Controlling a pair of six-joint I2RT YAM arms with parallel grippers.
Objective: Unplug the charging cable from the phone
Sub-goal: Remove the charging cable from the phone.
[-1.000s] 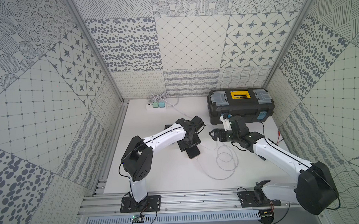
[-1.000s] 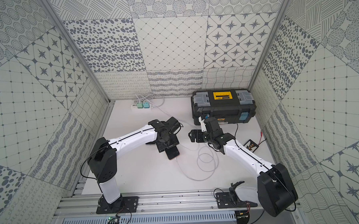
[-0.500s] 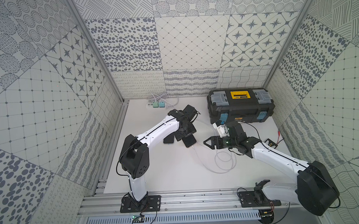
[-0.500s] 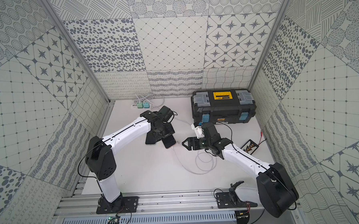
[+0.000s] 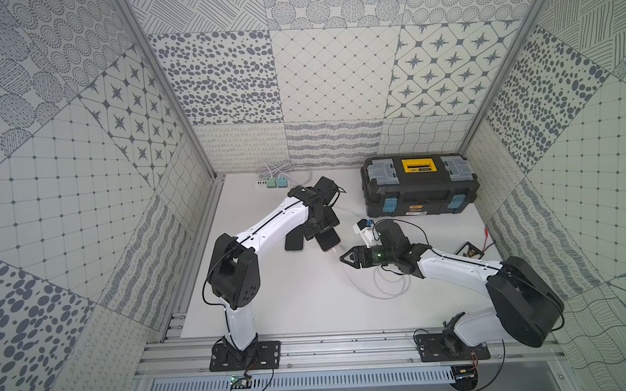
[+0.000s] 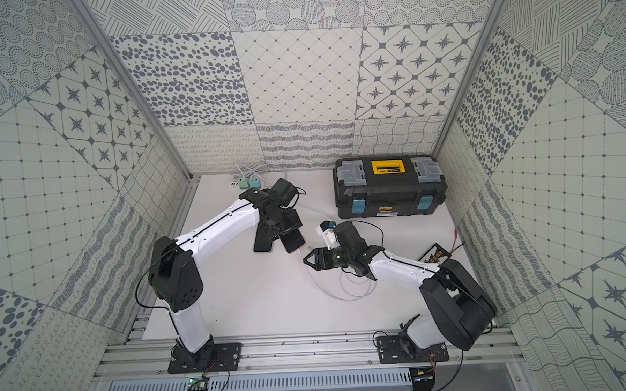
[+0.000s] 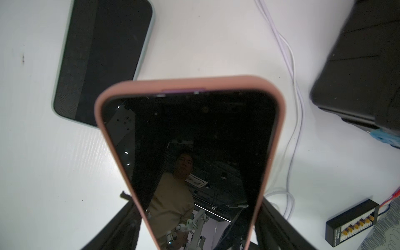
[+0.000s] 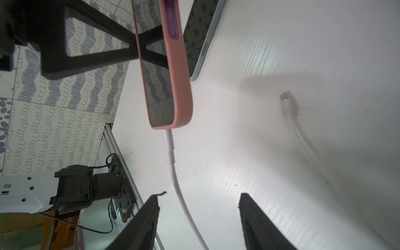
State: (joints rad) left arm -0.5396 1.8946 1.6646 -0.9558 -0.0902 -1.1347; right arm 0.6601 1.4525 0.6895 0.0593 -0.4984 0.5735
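My left gripper (image 5: 324, 229) (image 7: 198, 201) is shut on the phone (image 5: 329, 243) (image 6: 293, 240) (image 7: 188, 140), a dark screen in a pink case, held off the white table. A white charging cable (image 8: 169, 142) (image 5: 359, 289) is plugged into the phone's free end (image 8: 173, 124) and trails down to a loop on the table. My right gripper (image 5: 344, 260) (image 6: 307, 260) (image 8: 200, 195) is open just short of that end. The cable runs between its fingers, closer to one finger (image 8: 151, 207), touching neither.
A second phone (image 5: 294, 242) (image 7: 104, 60) in a pale green case lies flat beside the held one. A loose white plug (image 8: 286, 106) lies on the table. Black toolbox (image 5: 420, 188) at the back right, power strip (image 5: 273, 183) at the back, small connector board (image 5: 470, 250) at right.
My right gripper has swung from near the toolbox to the phone's plugged end, and its jaws have narrowed. The left gripper has carried the phone slightly back.
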